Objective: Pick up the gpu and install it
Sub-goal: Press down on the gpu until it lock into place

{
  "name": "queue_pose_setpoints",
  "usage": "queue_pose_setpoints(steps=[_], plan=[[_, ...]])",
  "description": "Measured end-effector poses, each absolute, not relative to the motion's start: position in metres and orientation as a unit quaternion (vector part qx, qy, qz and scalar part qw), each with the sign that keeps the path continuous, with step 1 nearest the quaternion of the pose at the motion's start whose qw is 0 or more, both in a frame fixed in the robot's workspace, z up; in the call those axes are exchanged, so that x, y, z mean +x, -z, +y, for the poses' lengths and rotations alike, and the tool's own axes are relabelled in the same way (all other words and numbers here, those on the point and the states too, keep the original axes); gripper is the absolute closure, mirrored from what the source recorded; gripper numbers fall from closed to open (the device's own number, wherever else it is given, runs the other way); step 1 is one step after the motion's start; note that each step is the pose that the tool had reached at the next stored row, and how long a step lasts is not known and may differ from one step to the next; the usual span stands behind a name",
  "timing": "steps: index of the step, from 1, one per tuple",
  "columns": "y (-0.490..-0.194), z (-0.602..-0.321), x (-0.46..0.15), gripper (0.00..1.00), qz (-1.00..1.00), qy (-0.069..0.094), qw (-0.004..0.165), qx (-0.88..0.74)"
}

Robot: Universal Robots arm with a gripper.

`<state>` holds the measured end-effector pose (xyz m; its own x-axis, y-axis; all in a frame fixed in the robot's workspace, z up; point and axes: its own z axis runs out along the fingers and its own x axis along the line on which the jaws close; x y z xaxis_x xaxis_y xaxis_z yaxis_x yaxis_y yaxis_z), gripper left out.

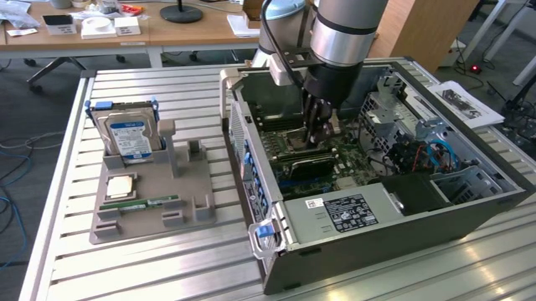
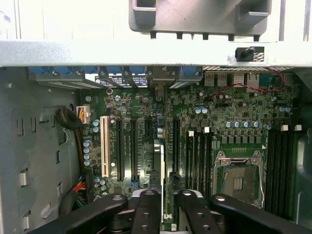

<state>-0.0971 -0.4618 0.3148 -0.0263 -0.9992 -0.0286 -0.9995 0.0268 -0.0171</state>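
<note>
Gpu point(image 1: 307, 165) inside the open computer case point(image 1: 418, 216), in the middle of the exterior view: dark cooler block facing out, card standing on edge on the motherboard point(image 2: 146, 109). In the wrist view seen edge-on as a thin pale strip point(image 2: 160, 170), running parallel with the long black card slots point(image 2: 126, 151) just beside it. Hard to say whether fully seated in a slot or resting over one.

Directly above it, the end effector point(image 1: 321, 135), reaching straight down into the case from the upper middle of the exterior view. In the wrist view, end effector point(image 2: 167, 196) astride the strip, dark metal on either side of the card's upper edge. Not yet clamped on the card, still closing about it. Long axis of the card crosswise to the closing direction, so the flat faces turned toward the black metal.

Further out on the board, the empty processor socket point(image 2: 239, 181). Toward the exterior view's left, well apart on the slatted worktop point(image 1: 109, 273), a grey holder point(image 1: 192, 197) with a hard drive point(image 1: 130, 135) upright and a memory stick point(image 1: 138, 204) lying flat.
</note>
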Motion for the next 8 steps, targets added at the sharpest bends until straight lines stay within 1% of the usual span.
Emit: queue_pose_setpoints(steps=[1, 3, 4, 8], plan=[[-0.3148, -0.4618, -0.0971, 0.74, 0.716, -0.004, 0.016, -0.698], [-0.3148, -0.4618, -0.0971, 0.85, 0.716, -0.004, 0.016, -0.698], [-0.3148, -0.4618, -0.0971, 0.89, 0.716, -0.004, 0.016, -0.698], [-0.3148, -0.4618, -0.0971, 0.89, 0.716, -0.004, 0.016, -0.698]])
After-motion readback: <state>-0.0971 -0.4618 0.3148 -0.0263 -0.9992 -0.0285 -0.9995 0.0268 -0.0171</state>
